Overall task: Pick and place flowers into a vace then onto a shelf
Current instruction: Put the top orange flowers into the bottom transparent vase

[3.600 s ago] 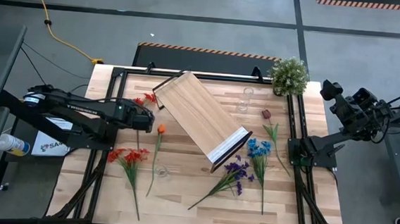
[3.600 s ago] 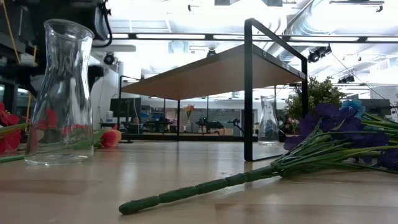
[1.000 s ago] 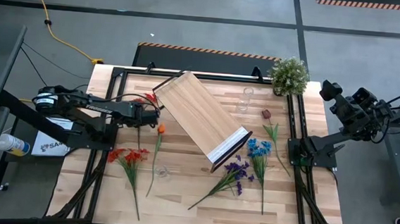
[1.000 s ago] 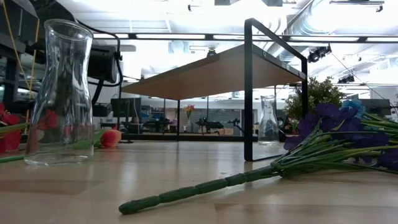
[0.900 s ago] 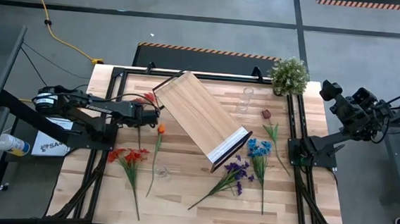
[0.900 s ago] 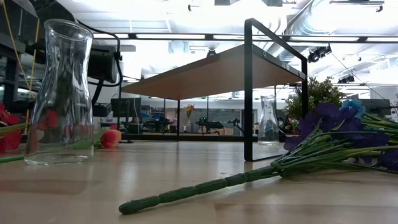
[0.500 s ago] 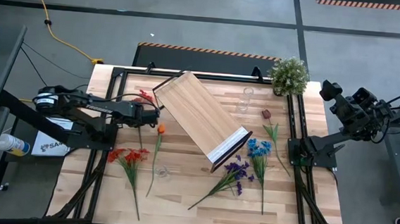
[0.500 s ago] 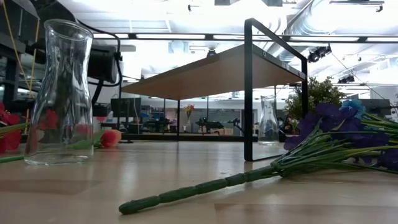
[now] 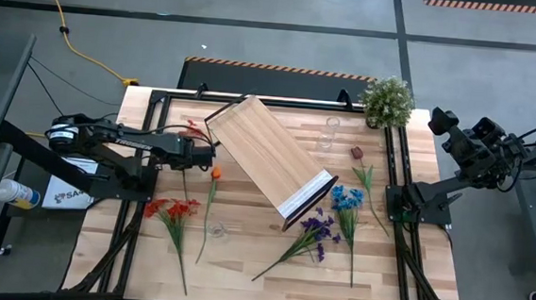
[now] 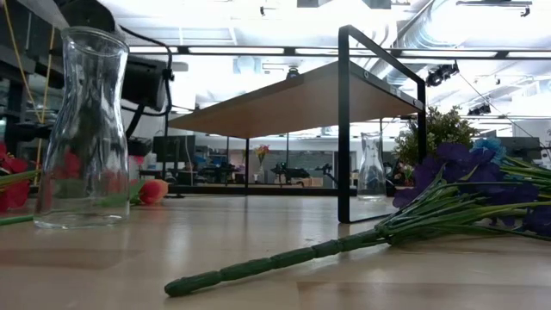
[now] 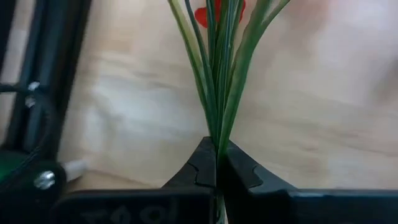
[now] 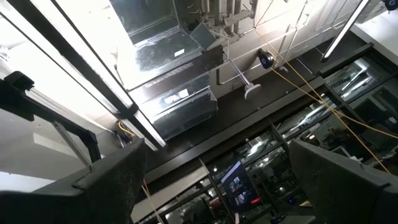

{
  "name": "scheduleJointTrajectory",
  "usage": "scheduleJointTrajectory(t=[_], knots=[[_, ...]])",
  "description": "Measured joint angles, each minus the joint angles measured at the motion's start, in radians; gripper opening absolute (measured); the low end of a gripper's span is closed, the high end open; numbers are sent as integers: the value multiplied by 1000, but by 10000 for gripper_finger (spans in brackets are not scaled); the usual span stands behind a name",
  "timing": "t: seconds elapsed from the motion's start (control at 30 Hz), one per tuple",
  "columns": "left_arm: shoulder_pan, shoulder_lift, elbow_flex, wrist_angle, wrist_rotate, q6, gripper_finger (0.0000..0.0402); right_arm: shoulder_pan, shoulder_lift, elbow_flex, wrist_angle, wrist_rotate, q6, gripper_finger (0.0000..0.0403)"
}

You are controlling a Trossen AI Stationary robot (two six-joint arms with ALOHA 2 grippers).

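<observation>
- The left gripper [image 11: 217, 163] has its two dark fingers [image 11: 200, 165] pressed together on a thin bundle of green stalks belonging to a red flower [image 11: 217, 74], whose petals show just past the tips (only a sliver of red is in view from the wrist).
- From above, the left gripper [image 9: 207, 149] sits at the table's left side, just beside the near-left corner of the shelf [image 9: 269, 158], with the red bloom [image 9: 194, 127] beside it.
- The shelf, a light-wood board on a dark frame, stands diagonally across the middle of the table [image 9: 241, 271], its white-edged end toward the right.
- An orange flower [image 9: 215, 173] lies just below the gripper, and a bunch of red flowers [image 9: 175, 209] rests nearer the front left.
- A clear glass vase [image 10: 84, 129] stands upright at front left (close to the low camera), empty; a second glass vase [image 10: 371, 167] stands upright behind the shelf.
- Purple flowers [image 9: 316, 231] and blue flowers [image 9: 346, 199] lie to the right of the shelf's white end, stems pointing toward the table's front edge.
- A dark maroon bloom [image 9: 357, 152] lies near the far right, and a pale-green potted plant [image 9: 387, 101] stands at the far right corner.
- The right gripper [image 9: 443, 120] waits off the table's right edge, its fingers [image 12: 112, 174] spread wide apart and pointed up at the ceiling.
</observation>
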Motion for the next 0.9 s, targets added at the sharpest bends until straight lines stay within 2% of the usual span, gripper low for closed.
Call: scheduleJointTrajectory(t=[0.17, 0.43, 0.63, 0.9], knots=[[0, -42, 21, -34, -34, 7, 37, 0, 0, 0, 0, 0, 1, 381], [0, -120, 93, -175, -86, 7, 37, 0, 0, 0, 0, 0, 1, 381], [0, -168, 192, -299, -138, 7, 37, 0, 0, 0, 0, 0, 1, 381], [0, -171, 374, -513, -195, 16, 37, 0, 0, 0, 0, 0, 1, 381]])
